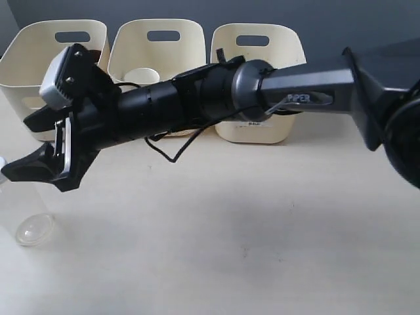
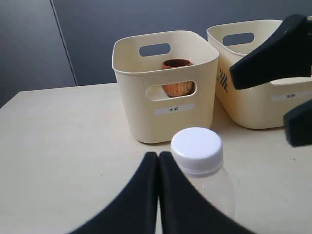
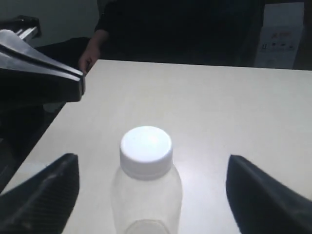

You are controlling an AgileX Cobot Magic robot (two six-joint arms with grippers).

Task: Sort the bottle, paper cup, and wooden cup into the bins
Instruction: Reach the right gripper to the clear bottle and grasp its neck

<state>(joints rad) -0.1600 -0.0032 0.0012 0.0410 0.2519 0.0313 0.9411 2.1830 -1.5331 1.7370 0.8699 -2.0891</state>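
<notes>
The clear bottle (image 3: 146,195) with a white cap (image 3: 146,146) stands upright on the table, between the wide-apart fingers of my open right gripper (image 3: 152,163), which do not touch it. In the exterior view the right arm reaches across to the far left, where the right gripper (image 1: 16,147) hangs over the bottle (image 1: 23,210). My left gripper (image 2: 158,157) is shut and empty, just beside the bottle (image 2: 204,180). The wooden cup (image 2: 177,78) sits inside the nearest bin (image 2: 146,112). The paper cup (image 1: 141,75) rests in the middle bin (image 1: 157,39).
Three cream bins stand in a row at the back: the left bin (image 1: 39,46), the middle one, and the right bin (image 1: 262,46) behind the right arm (image 1: 197,98). A loose black cable (image 1: 174,154) hangs under that arm. The table edge (image 3: 58,117) lies close to the bottle.
</notes>
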